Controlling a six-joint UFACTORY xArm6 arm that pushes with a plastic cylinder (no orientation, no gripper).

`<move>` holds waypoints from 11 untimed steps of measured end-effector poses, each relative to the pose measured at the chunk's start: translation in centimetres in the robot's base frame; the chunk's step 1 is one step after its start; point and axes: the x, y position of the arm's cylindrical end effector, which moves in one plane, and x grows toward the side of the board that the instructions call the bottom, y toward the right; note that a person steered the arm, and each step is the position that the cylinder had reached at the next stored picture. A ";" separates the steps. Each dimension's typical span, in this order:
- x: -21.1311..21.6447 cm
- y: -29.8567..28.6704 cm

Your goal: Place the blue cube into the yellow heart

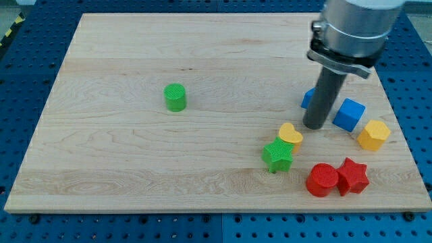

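The blue cube (349, 114) lies at the view's right, tilted. The yellow heart (291, 134) lies to its left and a little lower, touching the green star (277, 156) below it. My tip (313, 126) stands on the board between them, right of the heart and left of the cube, apart from both. A second blue block (308, 98) shows partly behind the rod, its shape hidden.
A yellow hexagonal block (373, 134) lies right of the blue cube. A red cylinder (322, 180) and a red star (353, 177) touch near the view's bottom right. A green cylinder (175, 97) stands alone at centre left. The wooden board (135, 169) ends close right of the yellow block.
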 end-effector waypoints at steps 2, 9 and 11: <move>3.9 3.9; -2.5 2.3; -2.4 -1.0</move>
